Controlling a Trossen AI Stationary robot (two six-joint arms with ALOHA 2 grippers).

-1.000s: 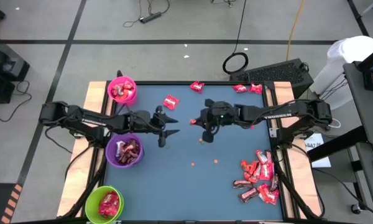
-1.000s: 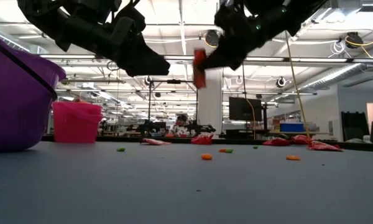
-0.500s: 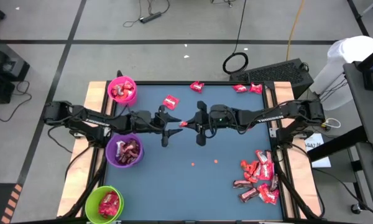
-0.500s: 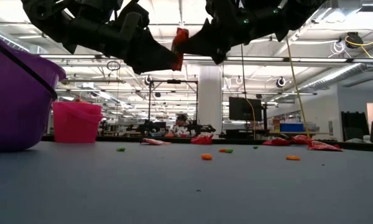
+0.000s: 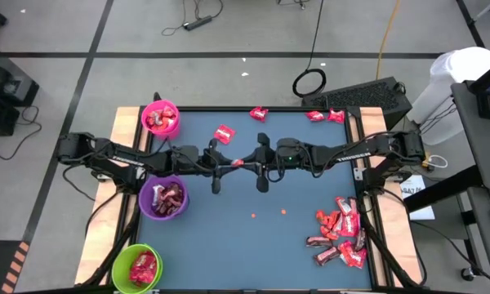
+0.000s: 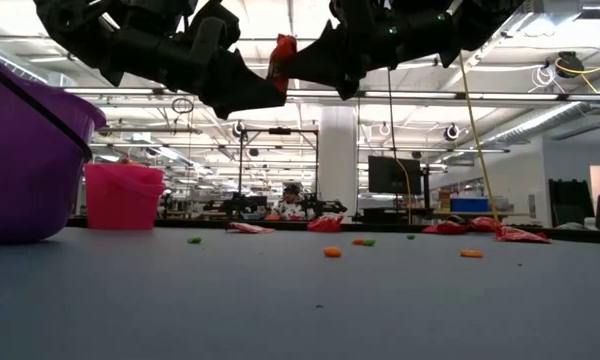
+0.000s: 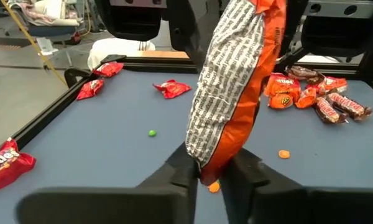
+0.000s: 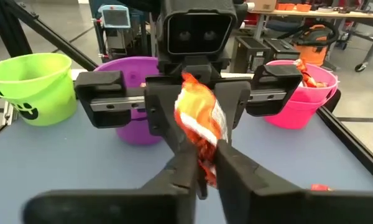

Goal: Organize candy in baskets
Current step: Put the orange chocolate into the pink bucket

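crumpled orange-red candy wrapper (image 7: 236, 93), white-printed back, pinched at both ends

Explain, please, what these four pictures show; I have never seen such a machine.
You see one table with two dark robot arms. One camera looks down from above, one looks level across the table top, and one sits on each wrist. At mid-table the left gripper and the right gripper meet, both closed on one shiny orange-red wrapped candy, in the air. Three small plastic tubs stand at the left edge: bright pink, purple, lime green, each with candy inside. More wrapped candy lies in a heap at the right.
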